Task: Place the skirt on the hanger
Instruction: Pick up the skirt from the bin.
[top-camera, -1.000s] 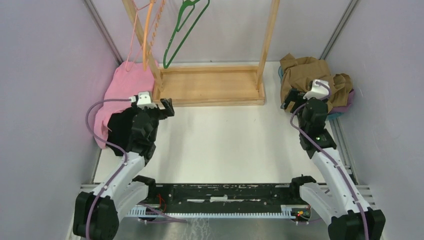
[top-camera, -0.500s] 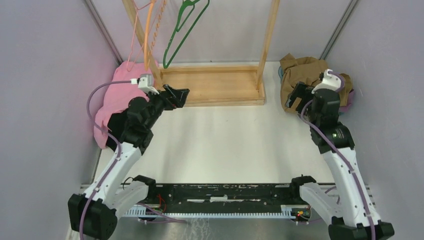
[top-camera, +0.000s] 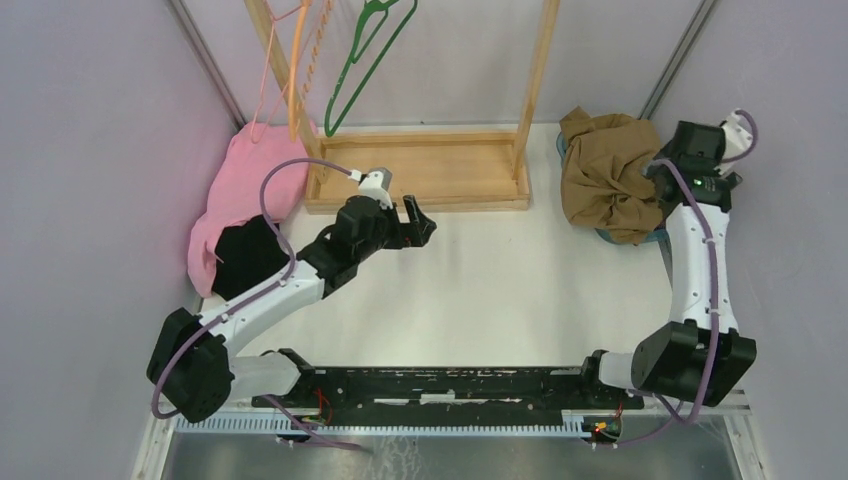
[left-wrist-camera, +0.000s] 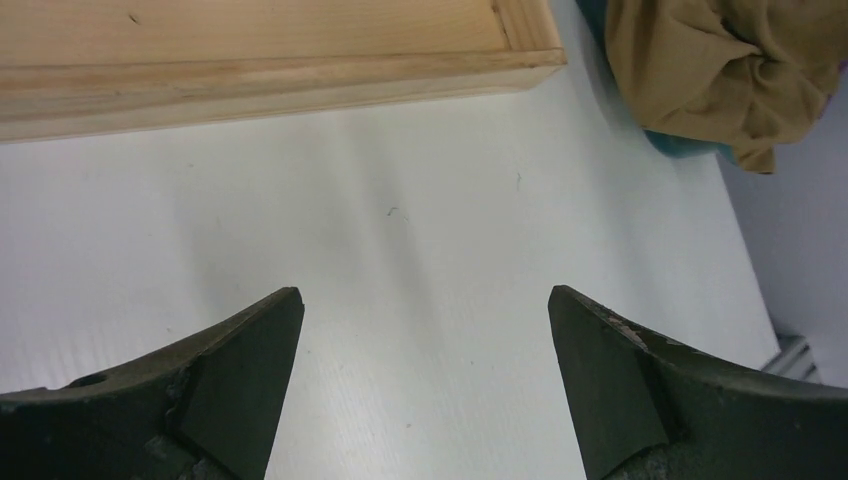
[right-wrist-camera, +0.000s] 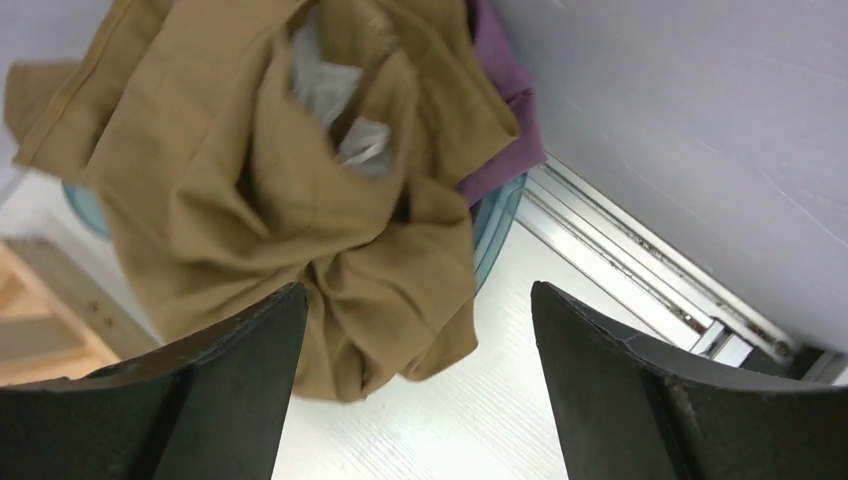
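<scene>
Table (top-camera: 500, 290) centre now has the spread left gripper (left-wrist-camera: 425, 300), while the right gripper (right-wrist-camera: 415, 300), also spread, has swung over the skirt (right-wrist-camera: 250, 190), poised to grasp.

Skirt (top-camera: 605, 180) right of the rack base (top-camera: 420, 172), cloth pile (top-camera: 240, 185) at its left.
</scene>
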